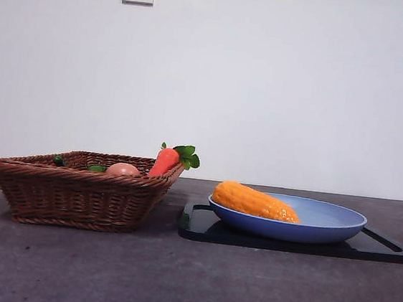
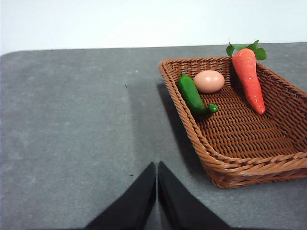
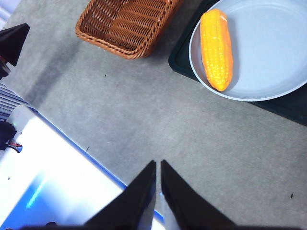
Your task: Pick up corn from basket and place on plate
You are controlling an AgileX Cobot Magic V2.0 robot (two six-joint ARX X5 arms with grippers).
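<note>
Lying on plate, corn at right of centre in front view, tip toward right; plate on black tray; basket at lower left, just beside tray, holding carrot, egg, green pepper; left claw together, empty, above bare table; right claw together, empty, well apart from corn.

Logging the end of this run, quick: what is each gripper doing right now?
Left gripper: closed, empty, above bare table beside the basket.
Right gripper: closed, empty, clear of the corn on the plate.
</note>
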